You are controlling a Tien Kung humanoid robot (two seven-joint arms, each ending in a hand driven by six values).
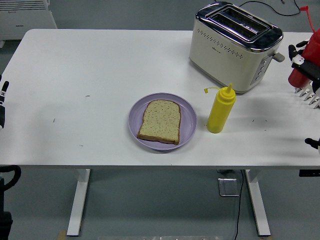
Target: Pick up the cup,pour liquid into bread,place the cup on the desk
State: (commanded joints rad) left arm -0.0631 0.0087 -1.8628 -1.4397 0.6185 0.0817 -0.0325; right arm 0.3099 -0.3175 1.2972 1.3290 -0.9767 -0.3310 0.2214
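Observation:
A slice of bread [160, 121] lies on a purple plate [188, 121] at the table's middle. A yellow squeeze bottle [220, 110] stands upright just right of the plate, untouched. My right hand [302, 64] is at the picture's right edge, right of the toaster, shut on a red bottle [306, 65] that is partly cut off by the frame. It is well clear of the bread and the yellow bottle. Only a small part of my left arm [2, 102] shows at the left edge, resting.
A cream and chrome toaster [232, 47] stands at the back right of the white table [90, 75]. A dark part of the robot [313, 144] shows at the right edge near the table's front.

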